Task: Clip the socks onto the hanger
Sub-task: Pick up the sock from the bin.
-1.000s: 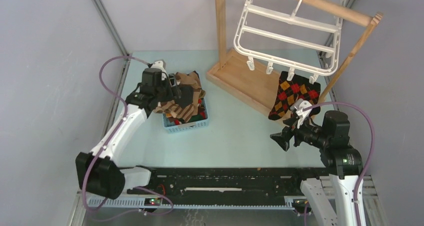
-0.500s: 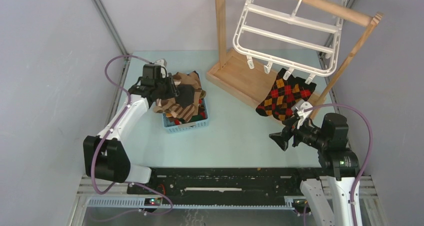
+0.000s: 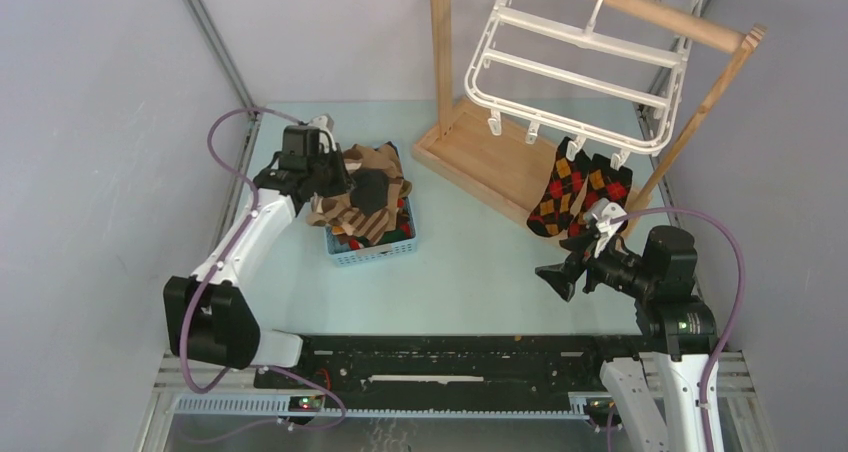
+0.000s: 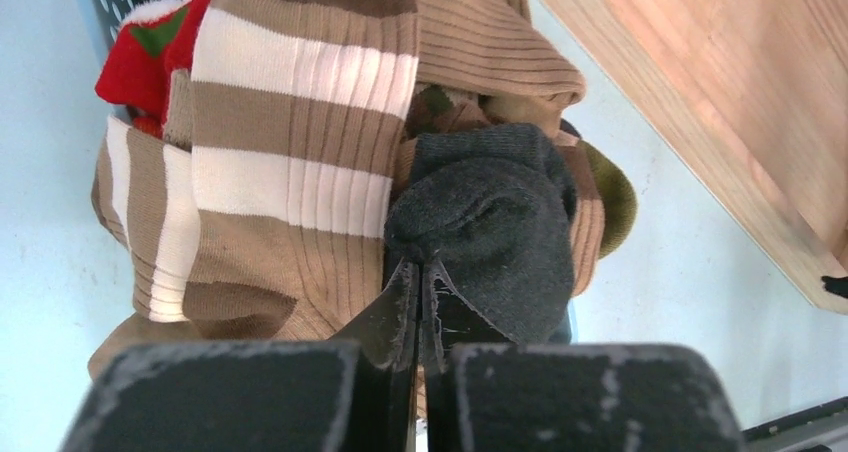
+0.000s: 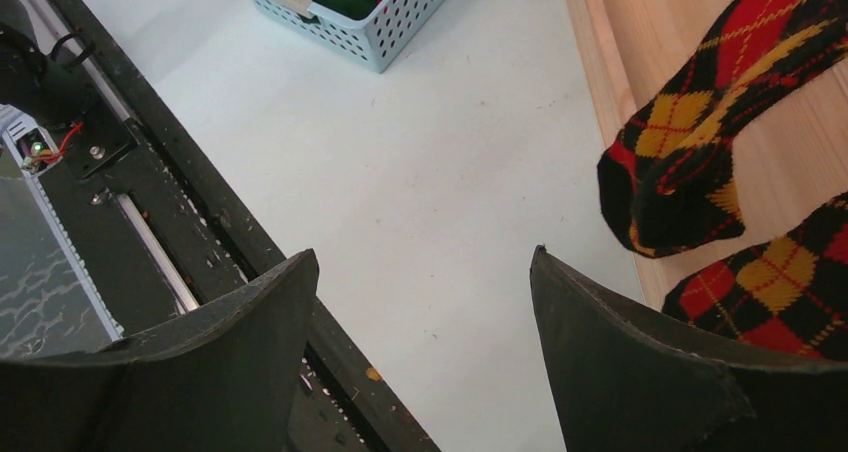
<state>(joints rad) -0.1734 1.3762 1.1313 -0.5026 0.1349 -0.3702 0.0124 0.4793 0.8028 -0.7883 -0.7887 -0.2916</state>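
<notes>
A white hanger (image 3: 580, 62) hangs from the wooden rail, with two black argyle socks (image 3: 580, 194) clipped to its front row. More socks (image 3: 365, 202) are heaped in a blue basket (image 3: 375, 252). My left gripper (image 3: 345, 177) reaches into the heap from the left. In the left wrist view it (image 4: 420, 267) is shut, pinching a fold of a dark grey-black sock (image 4: 490, 222) beside a brown striped sock (image 4: 290, 142). My right gripper (image 3: 553, 277) hovers open over the table below the argyle socks (image 5: 700, 132), with nothing in it (image 5: 425, 262).
The tan wooden stand's base (image 3: 490, 167) lies at the back centre, and its round rail (image 3: 640, 7) slopes overhead. A black rail (image 3: 450, 357) runs along the near table edge. Grey walls close in both sides. Red and green socks (image 4: 150, 62) lie under the pile.
My left gripper has closed onto the dark sock in the basket. The hanging argyle socks have swung and folded narrower. The right gripper has drifted slightly left, still open.
</notes>
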